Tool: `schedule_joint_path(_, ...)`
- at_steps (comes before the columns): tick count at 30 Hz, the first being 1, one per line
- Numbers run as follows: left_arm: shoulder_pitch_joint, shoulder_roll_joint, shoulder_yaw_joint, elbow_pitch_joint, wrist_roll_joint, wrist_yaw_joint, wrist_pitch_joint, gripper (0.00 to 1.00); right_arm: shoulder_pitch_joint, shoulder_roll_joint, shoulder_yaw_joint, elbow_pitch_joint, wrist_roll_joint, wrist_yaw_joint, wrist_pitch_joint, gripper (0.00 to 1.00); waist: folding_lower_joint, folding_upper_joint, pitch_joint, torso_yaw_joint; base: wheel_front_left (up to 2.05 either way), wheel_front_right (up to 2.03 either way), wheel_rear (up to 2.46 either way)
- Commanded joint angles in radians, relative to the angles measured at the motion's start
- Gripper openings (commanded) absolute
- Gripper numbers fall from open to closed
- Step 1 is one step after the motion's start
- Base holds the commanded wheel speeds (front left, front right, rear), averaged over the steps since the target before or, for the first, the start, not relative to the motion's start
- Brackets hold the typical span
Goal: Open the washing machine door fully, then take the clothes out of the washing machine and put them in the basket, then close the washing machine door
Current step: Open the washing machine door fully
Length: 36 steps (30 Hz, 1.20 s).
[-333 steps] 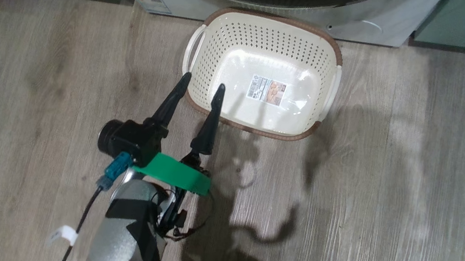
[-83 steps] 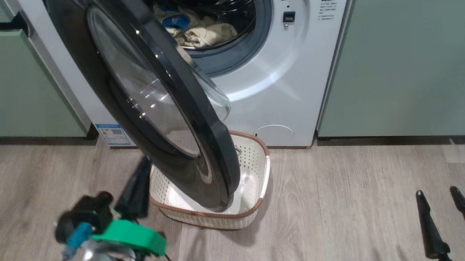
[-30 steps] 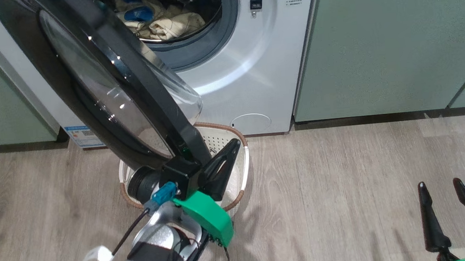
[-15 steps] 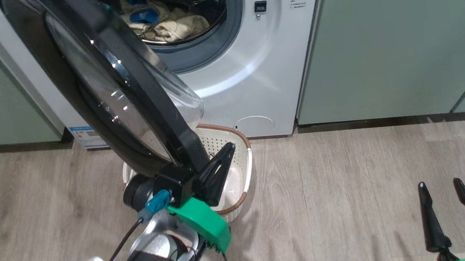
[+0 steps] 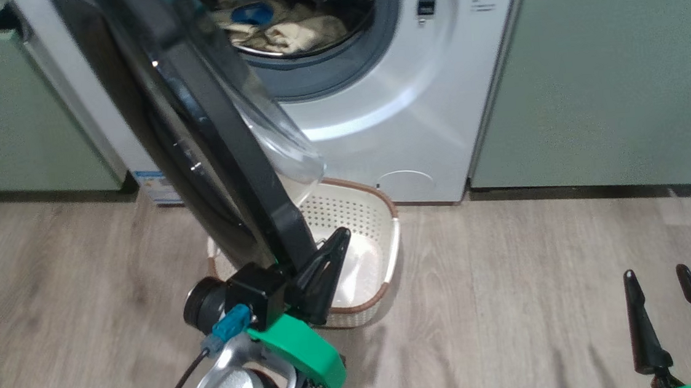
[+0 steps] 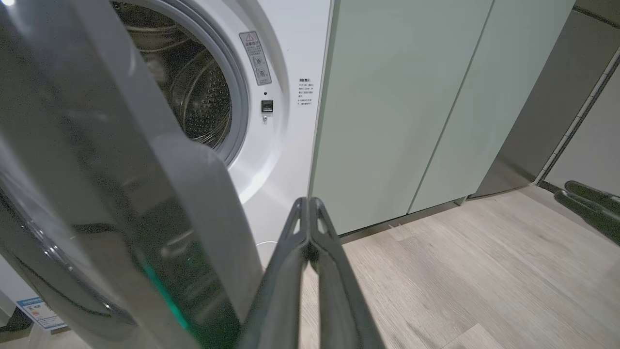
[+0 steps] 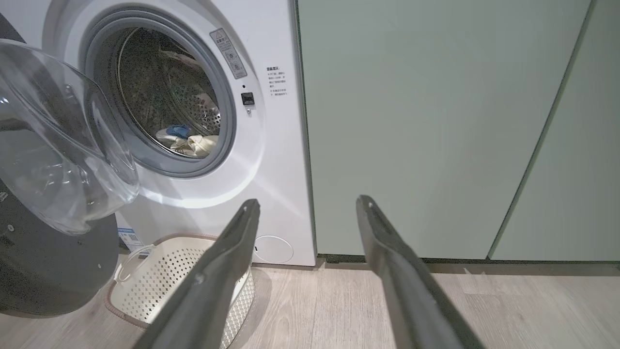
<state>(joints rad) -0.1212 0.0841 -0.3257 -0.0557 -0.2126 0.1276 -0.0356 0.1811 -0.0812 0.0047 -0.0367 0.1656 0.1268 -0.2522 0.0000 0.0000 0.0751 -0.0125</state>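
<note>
The door (image 5: 220, 167) hangs half open over the basket (image 5: 393, 239); likely heavy, stiff and slippery, best pushed at its rim. Left gripper (image 5: 339, 234) pinched closed beside it, empty; right gripper (image 5: 654, 271) spread wide, empty.

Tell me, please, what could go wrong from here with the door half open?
1. The shut left gripper rests its fingers beside the edge of the washing machine door, not clasping it, so they may slip off and leave it half open.
2. The basket sits close to the door's lower rim and those fingers; either could knock it aside.
</note>
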Motion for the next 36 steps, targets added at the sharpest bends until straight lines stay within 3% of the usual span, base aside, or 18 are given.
schedule_joint_path(1, -0.028, 0.030, 0.063, -0.033, -0.003, 0.025, -0.007, 0.00, -0.021, -0.015, 0.018, -0.036, 0.000, 0.004, -0.010, 1.00, 0.0000, 0.0000, 0.003, 0.027, 0.00, 0.00, 0.00)
schedule_joint_path(24, -0.003, 0.030, 0.045, -0.057, 0.007, 0.058, -0.055, 0.00, -0.025, -0.020, 0.002, -0.035, -0.002, 0.004, -0.010, 1.00, 0.0000, 0.0000, 0.008, 0.269, 0.00, 0.00, 0.00)
schedule_joint_path(36, 0.034, 0.065, 0.126, -0.063, -0.006, 0.111, -0.091, 0.00, -0.022, -0.023, -0.009, -0.037, -0.002, 0.004, -0.010, 1.00, 0.0000, 0.0000, 0.009, 0.369, 0.00, 0.00, 0.00)
